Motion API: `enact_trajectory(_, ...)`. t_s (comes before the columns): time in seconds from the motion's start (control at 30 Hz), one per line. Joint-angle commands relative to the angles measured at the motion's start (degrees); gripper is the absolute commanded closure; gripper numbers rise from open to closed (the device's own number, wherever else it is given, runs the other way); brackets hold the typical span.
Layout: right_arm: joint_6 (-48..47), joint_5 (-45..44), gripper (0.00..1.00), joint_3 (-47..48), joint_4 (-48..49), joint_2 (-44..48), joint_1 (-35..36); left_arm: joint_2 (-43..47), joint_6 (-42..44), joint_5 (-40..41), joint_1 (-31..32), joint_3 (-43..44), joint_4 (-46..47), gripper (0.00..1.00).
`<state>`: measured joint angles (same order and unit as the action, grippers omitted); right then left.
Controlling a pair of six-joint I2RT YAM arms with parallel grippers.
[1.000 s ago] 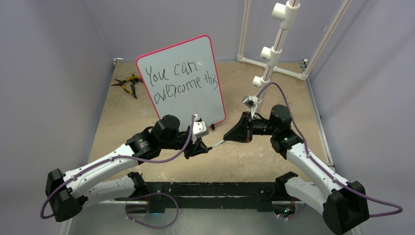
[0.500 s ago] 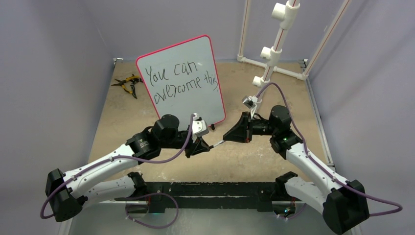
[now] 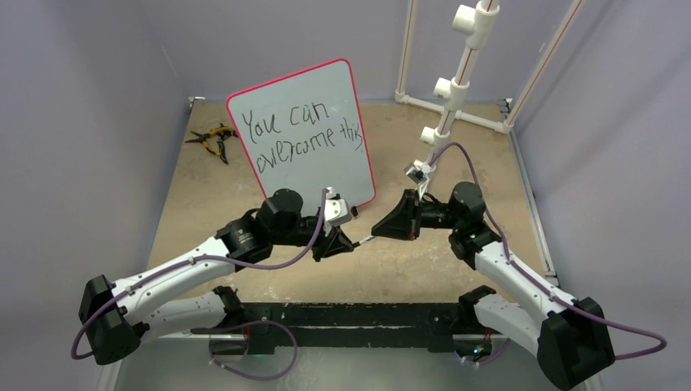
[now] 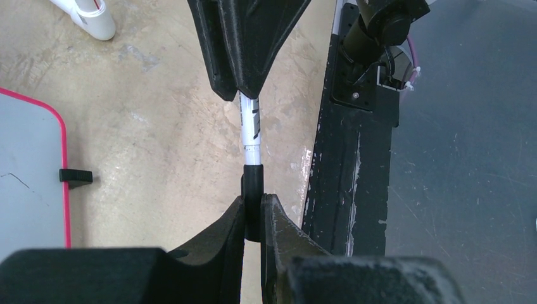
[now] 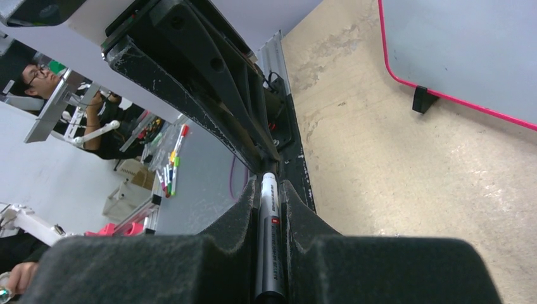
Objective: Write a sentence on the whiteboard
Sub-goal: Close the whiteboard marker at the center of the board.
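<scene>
The whiteboard (image 3: 305, 122) stands tilted at the back centre, with the sentence (image 3: 297, 134) in black, "You can overcome this", in two lines. My right gripper (image 3: 381, 230) is shut on the grey-white marker (image 5: 269, 240), which it holds level in front of the board. My left gripper (image 3: 341, 244) faces it, shut on the marker's black cap (image 4: 253, 202). The cap sits on the marker's white tip end (image 4: 251, 130). The board's corner (image 4: 25, 164) and foot (image 4: 76, 178) show in the left wrist view. The board (image 5: 468, 44) also shows in the right wrist view.
Yellow-handled pliers (image 3: 213, 138) lie left of the board. A white PVC pipe frame (image 3: 456, 81) stands at the back right. A black strip (image 3: 358, 314) runs along the table's near edge between the arm bases.
My left gripper has shifted a little right, toward the right gripper, and the right wrist has dropped slightly. The gap between the two grippers is smaller.
</scene>
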<state>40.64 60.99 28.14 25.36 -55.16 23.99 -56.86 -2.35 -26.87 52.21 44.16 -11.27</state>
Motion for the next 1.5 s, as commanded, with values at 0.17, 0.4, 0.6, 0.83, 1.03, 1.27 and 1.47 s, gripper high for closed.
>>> enact_trajectory(0.17, 4.2, 1.8, 1.0, -3.2, 7.7, 0.3, 0.4, -1.5, -1.7, -1.4, -0.1, 2.8, 7.5, 1.0)
enact_trajectory(0.4, 4.0, 1.9, 1.0, -4.2, 8.0, -0.2, 0.5, -2.9, -2.6, -2.7, -0.1, 3.2, 9.9, 1.0)
enact_trajectory(0.6, 5.3, 2.0, 1.0, -5.7, 10.5, -0.5, 0.6, -3.4, -2.9, -3.4, -0.1, 3.3, 9.7, 1.0)
enact_trajectory(0.83, 6.6, 1.8, 1.0, -6.4, 13.1, -0.5, 0.6, -2.8, -2.7, -2.1, -0.1, 3.2, 5.5, 0.71)
enact_trajectory(1.03, 5.9, 1.7, 1.0, -5.8, 12.7, -0.8, 0.5, -2.1, -2.8, -1.2, -0.1, 2.7, 2.1, 0.48)
enact_trajectory(1.27, 5.6, 1.9, 1.0, -4.6, 12.6, -1.0, 0.6, -3.8, -3.0, -2.6, -0.1, 1.9, -0.5, 0.36)
enact_trajectory(1.47, 5.3, 2.4, 1.0, -4.4, 12.1, -1.0, 0.5, -6.1, -3.2, -2.3, -0.1, 2.4, -0.1, 0.35)
